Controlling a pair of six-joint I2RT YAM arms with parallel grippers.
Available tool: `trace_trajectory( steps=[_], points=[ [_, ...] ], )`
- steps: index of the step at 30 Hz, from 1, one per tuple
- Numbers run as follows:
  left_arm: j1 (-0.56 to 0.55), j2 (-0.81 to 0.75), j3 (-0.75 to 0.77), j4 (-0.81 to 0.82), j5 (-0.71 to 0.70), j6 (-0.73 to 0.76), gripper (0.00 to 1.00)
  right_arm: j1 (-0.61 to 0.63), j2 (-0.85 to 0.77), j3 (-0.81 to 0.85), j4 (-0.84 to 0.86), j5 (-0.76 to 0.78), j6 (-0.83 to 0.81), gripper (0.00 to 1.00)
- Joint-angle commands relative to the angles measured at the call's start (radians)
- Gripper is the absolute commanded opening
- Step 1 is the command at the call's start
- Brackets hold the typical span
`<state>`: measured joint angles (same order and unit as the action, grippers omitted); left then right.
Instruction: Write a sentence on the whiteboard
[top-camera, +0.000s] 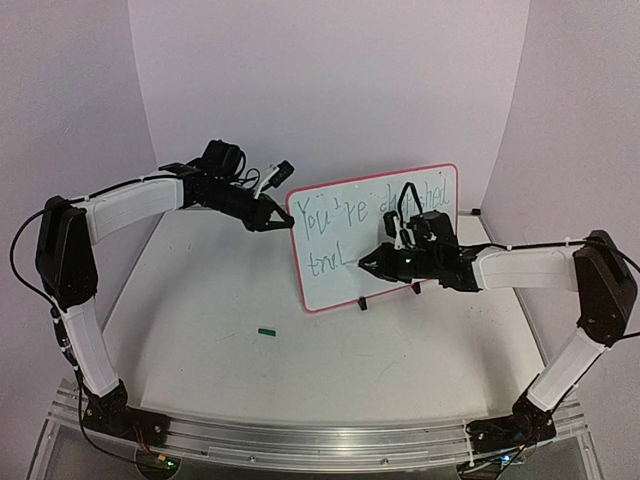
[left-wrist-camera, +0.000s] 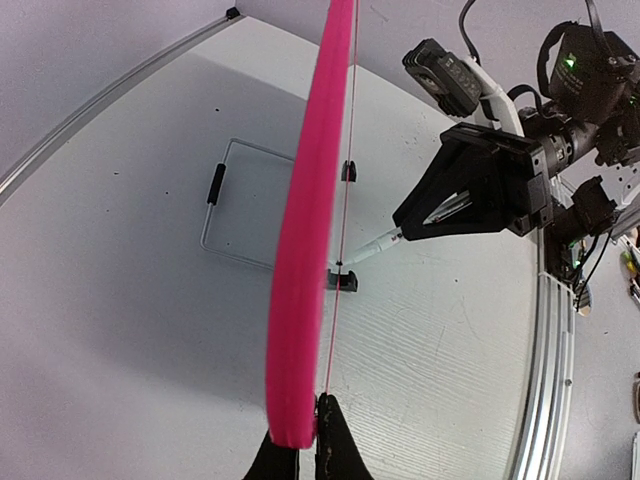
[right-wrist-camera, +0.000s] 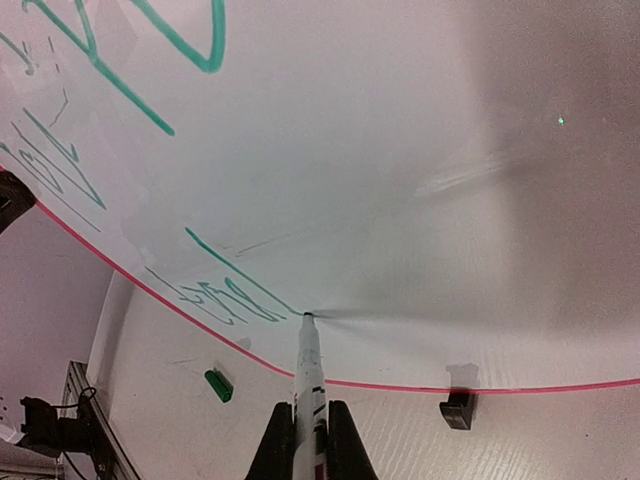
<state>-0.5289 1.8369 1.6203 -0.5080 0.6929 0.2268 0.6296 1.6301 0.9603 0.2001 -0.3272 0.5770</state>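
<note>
The right pincer (right-wrist-camera: 308, 410) was closed on a marker (right-wrist-camera: 308, 370), which stuck out forward between the two fingers. The tip of the marker touched the board (top-camera: 335, 290) low on its left part, at the end of a long green stroke. The left pincer (left-wrist-camera: 318, 425) was closed on the red frame at the left edge of the board, near the upper corner. The board stood upright on the tabletop (top-camera: 200, 300), in the middle and far part of it, on its black feet (top-camera: 365, 303). The sentence (top-camera: 335, 215) was in green: the first line began with "You're", the second line with "tru"; the rest I could not read well. A small green cap (top-camera: 266, 331) lay on the tabletop in front of the board, apart from it.
</note>
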Motion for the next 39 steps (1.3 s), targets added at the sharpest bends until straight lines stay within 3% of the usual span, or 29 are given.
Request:
trace_trajectory(
  steps=[1,27,39],
  points=[
    [0.003,-0.049,-0.012,-0.03,-0.041,0.024,0.0,-0.005,-0.072,-0.005,0.029,0.034,0.0,0.0],
    [0.004,-0.051,-0.014,-0.028,-0.042,0.025,0.0,-0.005,-0.015,0.035,0.074,0.044,0.03,0.0],
    [0.003,-0.054,-0.014,-0.028,-0.044,0.025,0.0,-0.005,-0.044,-0.041,0.074,0.084,0.062,0.0]
  ],
)
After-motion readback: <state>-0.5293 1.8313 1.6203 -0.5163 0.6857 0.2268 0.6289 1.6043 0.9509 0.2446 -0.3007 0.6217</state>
